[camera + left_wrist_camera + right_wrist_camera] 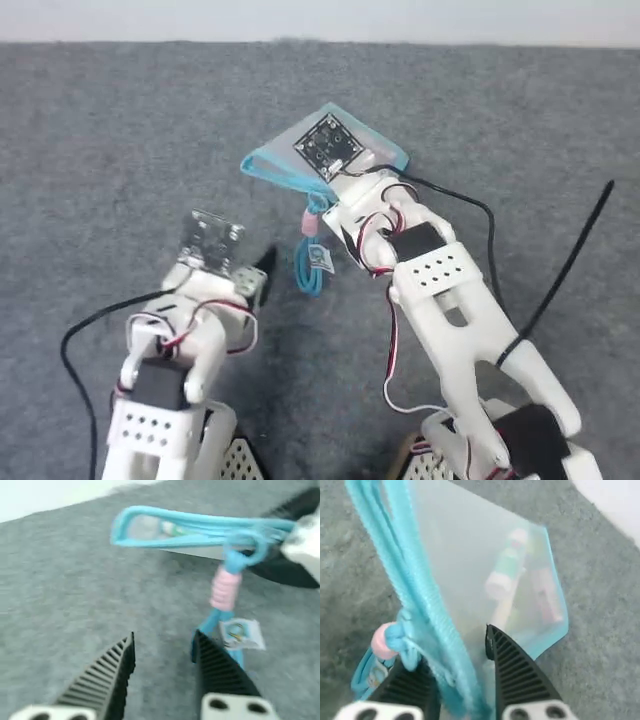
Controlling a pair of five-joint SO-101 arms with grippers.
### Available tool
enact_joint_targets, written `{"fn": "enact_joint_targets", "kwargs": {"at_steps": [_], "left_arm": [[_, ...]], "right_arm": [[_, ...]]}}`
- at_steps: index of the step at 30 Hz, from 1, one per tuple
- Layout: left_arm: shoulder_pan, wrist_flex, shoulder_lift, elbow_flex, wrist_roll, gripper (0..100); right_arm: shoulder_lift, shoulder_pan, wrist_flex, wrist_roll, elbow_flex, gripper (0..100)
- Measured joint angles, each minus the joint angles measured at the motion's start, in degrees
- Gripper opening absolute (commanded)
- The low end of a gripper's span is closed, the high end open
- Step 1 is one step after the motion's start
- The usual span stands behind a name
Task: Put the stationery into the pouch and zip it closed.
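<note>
**Item:** pouch (470, 565), clear w/ blue trim. Placed far-centre on bench (120, 130) (grey cover). One end raised, zip edge in right pincer (451, 652).

**Contents:** stationery (507, 575) inside, seen thru clear wall. Pen-like pieces, details blurred.

**Zip pull:** blue cord (223, 587) w/ pink bead, hanging from zip edge down to bench. Small printed tag (240, 632) on lower part.

**Right pincer:** clamped on blue zip edge nr the cord end, one finger each side of pouch wall.

**Left pincer** (163, 637)**:** about half open, bare bench between fingers. Held low over bench, nearer arm bases than pouch, tips pointing at cord. One tip just beside cord's lower end; contact cannot be told.

**Zip:** open or closed, cannot tell.

**Misc:** black cables (565, 265) alongside right arm.
</note>
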Motion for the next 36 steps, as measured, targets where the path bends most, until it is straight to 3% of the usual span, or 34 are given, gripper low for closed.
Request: {"fn": "enact_joint_targets", "kwargs": {"at_steps": [8, 18, 23, 30, 36], "left_arm": [[4.57, -6.51, -0.70, 6.07, 0.00, 20], [7.03, -6.86, -0.79, 6.15, 0.09, 20], [7.03, -14.68, -0.88, 10.90, 0.09, 20], [7.03, -22.86, -0.97, 14.42, 0.44, 1], [7.38, -23.03, -0.97, 14.42, 0.44, 1]], "right_arm": [[-9.05, -4.66, 9.05, -2.37, 2.11, 0.6], [-13.54, -7.74, 9.41, -2.37, 8.09, 0.6], [-13.63, -7.74, 9.41, -2.37, 8.09, 0.6], [-13.63, -7.74, 9.41, -2.37, 8.18, 0.6], [-13.63, -7.74, 9.41, -2.46, 8.26, 0.6]]}}
